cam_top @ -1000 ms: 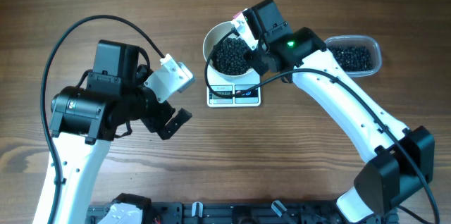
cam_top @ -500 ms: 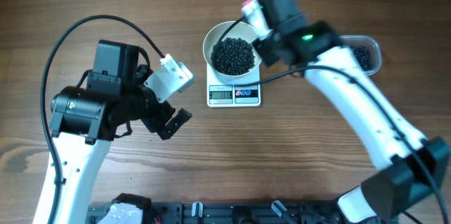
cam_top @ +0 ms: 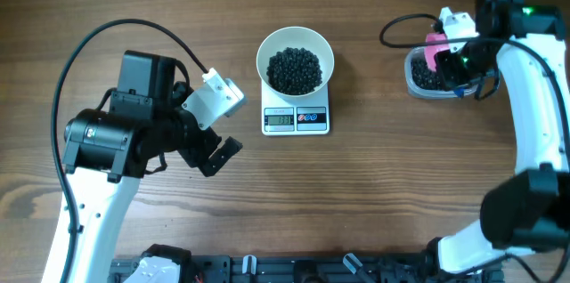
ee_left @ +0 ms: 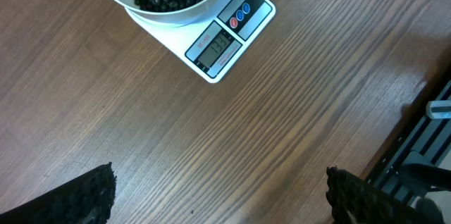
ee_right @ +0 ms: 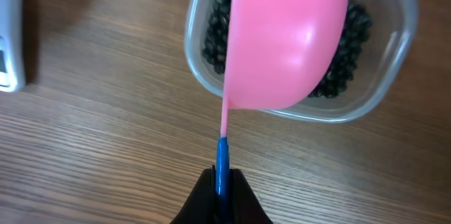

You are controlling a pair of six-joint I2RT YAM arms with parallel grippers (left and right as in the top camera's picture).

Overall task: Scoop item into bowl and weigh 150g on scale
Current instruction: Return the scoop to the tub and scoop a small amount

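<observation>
Your right gripper (ee_right: 223,182) pinches the scoop (ee_right: 285,34) by its handle above the tub (ee_right: 192,48); your left gripper (ee_left: 218,196) gapes wide, holding nothing; beads (cam_top: 295,69) lie in the bowl (cam_top: 265,47) on the scale (cam_top: 296,119).

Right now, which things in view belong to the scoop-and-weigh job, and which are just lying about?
In the job: beads, white bowl, scale, clear tub, pink scoop, right gripper shut on its handle.
Lying about: black rack at the near edge; left gripper, open, holding nothing.
</observation>
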